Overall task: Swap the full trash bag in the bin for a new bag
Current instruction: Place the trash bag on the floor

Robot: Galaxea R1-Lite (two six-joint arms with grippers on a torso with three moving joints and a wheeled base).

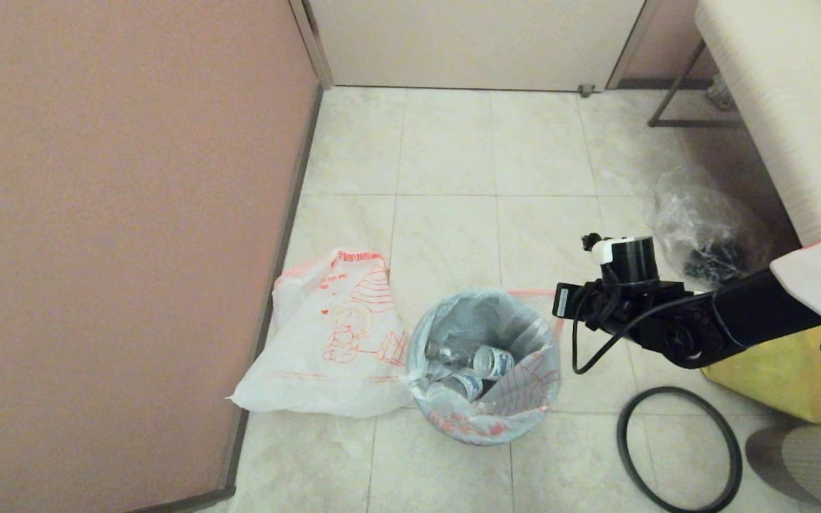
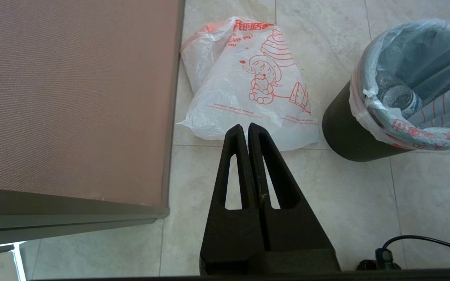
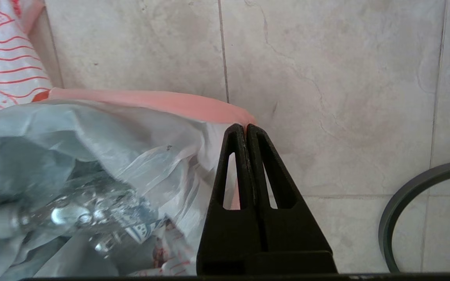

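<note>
Over on the left side, up against the brownish wall panel [image 1: 118, 235], one new bag [image 1: 332, 342] lies limp on the tile floor [image 1: 446, 185], cartoon print facing up; the left gripper [image 2: 245, 125] only shows in its own wrist view, fingers pressed fully together with nothing between them, hanging above the floor with its tips over the near edge of that bag; it doesn't touch the plastic.

Next along, just beside the new bag, sits one bin [image 2: 346, 136], black, with the full trash bag [image 1: 485, 360] still lining it; the bag's mouth is folded out over the rim, and I count at least two bottles or cans showing inside, though the pile is too jumbled for an exact count.

Right gripper [image 3: 245, 125] is at the bin's right edge; its fingers are closed tight and seem to be pinching the pink-orange band [image 3: 150, 101] at the bag's mouth, right at the tips; the arm reaches in from the right.

Further right: one dark grey hoop [image 1: 678, 449] lying flat on the floor, well apart from the bin; one clear bag with dark bits [image 1: 710, 235] farther back by the bench [image 1: 788, 92]; one yellow bag [image 1: 781, 374] partly under the arm.
</note>
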